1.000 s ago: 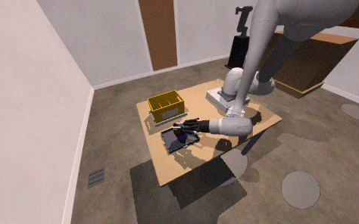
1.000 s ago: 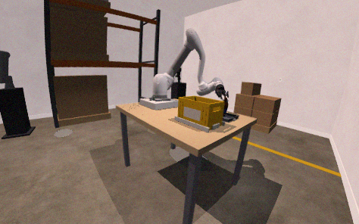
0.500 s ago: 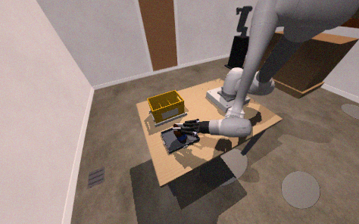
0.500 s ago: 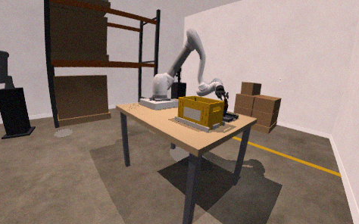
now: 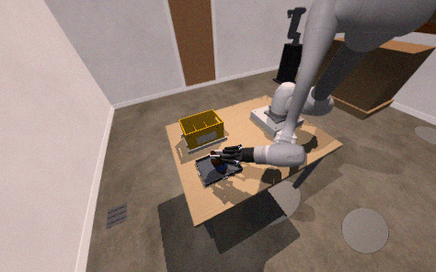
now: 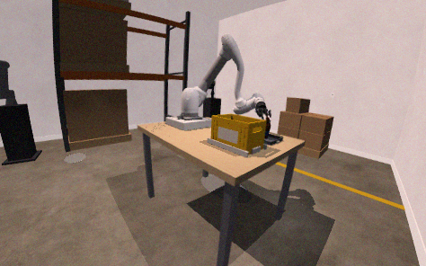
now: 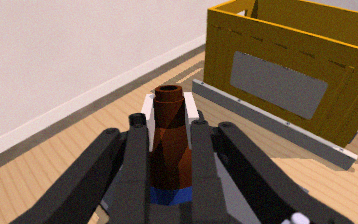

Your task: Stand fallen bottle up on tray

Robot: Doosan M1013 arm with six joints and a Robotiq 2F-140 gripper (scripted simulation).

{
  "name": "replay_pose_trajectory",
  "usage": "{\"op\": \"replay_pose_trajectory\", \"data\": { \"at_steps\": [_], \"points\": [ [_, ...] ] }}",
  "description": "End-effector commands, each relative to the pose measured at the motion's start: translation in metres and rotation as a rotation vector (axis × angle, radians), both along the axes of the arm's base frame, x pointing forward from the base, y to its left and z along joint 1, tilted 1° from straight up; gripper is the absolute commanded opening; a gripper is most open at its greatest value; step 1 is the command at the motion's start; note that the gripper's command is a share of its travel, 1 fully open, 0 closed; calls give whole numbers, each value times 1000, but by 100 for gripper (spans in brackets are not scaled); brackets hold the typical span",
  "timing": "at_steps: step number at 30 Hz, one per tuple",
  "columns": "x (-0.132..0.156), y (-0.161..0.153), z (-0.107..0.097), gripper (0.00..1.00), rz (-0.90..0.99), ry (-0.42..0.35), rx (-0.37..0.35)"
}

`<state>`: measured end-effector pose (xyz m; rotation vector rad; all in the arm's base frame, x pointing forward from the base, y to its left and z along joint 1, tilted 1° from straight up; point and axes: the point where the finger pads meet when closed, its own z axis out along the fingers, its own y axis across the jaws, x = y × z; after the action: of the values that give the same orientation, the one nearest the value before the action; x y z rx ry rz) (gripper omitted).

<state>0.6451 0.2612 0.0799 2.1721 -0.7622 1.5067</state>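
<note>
Bottle base [image 7: 171, 195]: lower part hidden behind the tool [image 5: 225, 154] [image 6: 264, 110] [image 7: 170, 125].
Crate [image 7: 290, 65]: right side cut off in wrist view.

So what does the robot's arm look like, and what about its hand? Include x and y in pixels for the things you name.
The arm [image 5: 281, 154] [image 6: 238, 67] is smooth and light grey, with thick, rounded, tube-like parts and bulging round joints. Its hand [image 5: 212, 156] [image 6: 269, 119] [image 7: 169, 105] is mostly black, with long, thin, straight bars that look a bit like bug legs. At the tips are flat, whitish pads [image 7: 191, 106]. I can't see any cables.
</note>
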Motion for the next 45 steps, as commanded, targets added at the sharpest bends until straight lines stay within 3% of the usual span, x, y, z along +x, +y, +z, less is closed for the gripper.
{"op": "replay_pose_trajectory", "data": {
  "at_steps": [1,34,35,45],
  "points": [
    [0,0,0,10,0,0,0],
    [0,0,0,10,0,0,0],
    [0,0,0,100,0,0,0],
    [0,0,0,100,0,0,0]
  ]
}}
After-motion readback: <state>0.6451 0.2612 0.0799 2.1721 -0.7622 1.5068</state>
